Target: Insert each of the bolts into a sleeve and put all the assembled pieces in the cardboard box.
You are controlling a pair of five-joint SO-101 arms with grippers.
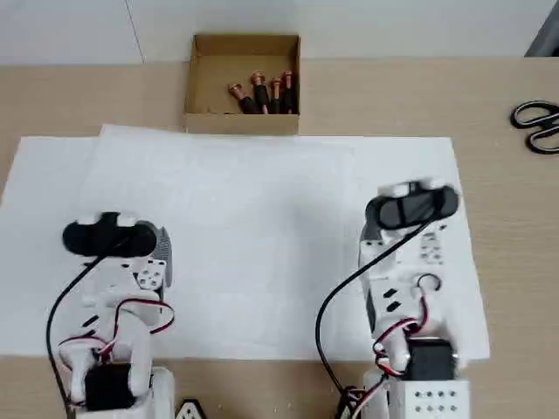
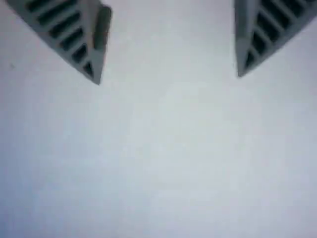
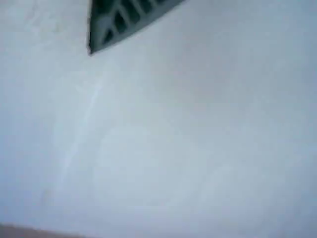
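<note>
Left tool: your left tool (image 2: 168, 78) is released, its two ribbed grey fingers (image 2: 74, 34) spread wide just above the thin white foam sheet (image 1: 262, 244), with nothing between them.
Right tool: your right tool (image 3: 124, 20) hangs close over the same sheet; you cannot tell whether it is released or clenched.
Sheet: it lies flat on the light wooden worktop (image 1: 70, 96), under both of your arms.
Box: the square brown cardboard box (image 1: 196, 87) sits just past the sheet's far edge.
Pieces: several copper-and-black bolt-and-sleeve pieces (image 1: 265, 94) lie side by side inside the box.
Extras: black-handled scissors (image 1: 537, 125) lie at the worktop's right edge, well apart from the box.
</note>
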